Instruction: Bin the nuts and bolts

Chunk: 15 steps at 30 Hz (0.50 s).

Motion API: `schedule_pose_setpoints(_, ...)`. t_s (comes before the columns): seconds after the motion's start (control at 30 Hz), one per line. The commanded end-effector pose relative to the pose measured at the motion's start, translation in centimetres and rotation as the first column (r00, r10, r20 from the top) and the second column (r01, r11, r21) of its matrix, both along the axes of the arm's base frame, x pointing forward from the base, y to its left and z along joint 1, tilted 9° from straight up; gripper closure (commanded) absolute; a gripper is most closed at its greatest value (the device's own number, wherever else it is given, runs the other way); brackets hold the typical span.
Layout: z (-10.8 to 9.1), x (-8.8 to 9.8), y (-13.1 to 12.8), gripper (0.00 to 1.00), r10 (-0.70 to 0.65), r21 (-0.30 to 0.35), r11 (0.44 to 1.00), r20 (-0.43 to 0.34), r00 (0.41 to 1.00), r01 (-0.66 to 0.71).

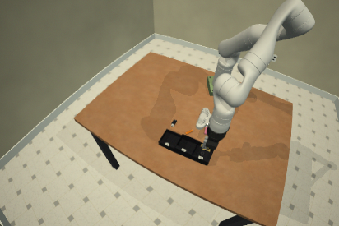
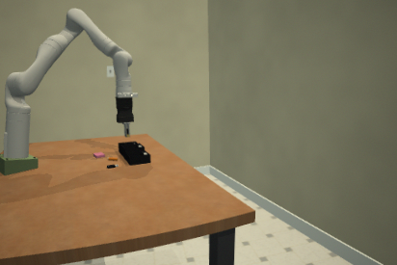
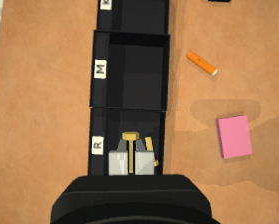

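Observation:
My gripper (image 3: 130, 150) is shut on a brass bolt (image 3: 131, 150) and holds it head down above the bin marked R (image 3: 127, 142), the end one of a row of black bins (image 1: 186, 146). Another brass piece (image 3: 150, 145) lies inside the R bin beside my fingers. In the top and exterior views the gripper (image 1: 206, 144) (image 2: 126, 128) hangs over the row's end, a little above it. The bin marked M (image 3: 131, 70) looks empty.
A pink block (image 3: 234, 136) and an orange pen-like stick (image 3: 201, 62) lie on the table behind the bins. A small black item (image 1: 174, 122) lies beyond the row. The arm's green base (image 2: 18, 164) stands at the table's back.

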State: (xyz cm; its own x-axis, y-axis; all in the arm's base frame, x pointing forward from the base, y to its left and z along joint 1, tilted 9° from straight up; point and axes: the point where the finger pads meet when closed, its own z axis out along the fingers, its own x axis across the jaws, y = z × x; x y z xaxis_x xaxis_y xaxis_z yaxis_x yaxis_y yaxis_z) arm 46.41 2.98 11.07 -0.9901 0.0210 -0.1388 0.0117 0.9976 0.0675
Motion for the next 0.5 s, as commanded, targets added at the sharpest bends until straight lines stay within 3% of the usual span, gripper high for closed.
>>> schedule_pose_setpoints(0.0, -0.12, -0.03, -0.27, 1.0, -0.005, -0.003, 1.0, -0.002, 1.0, 0.005)
schedule_pose_setpoints(0.47, -0.13, -0.23, 0.2, 1.0, -0.005, -0.003, 1.0, -0.002, 1.0, 0.005)
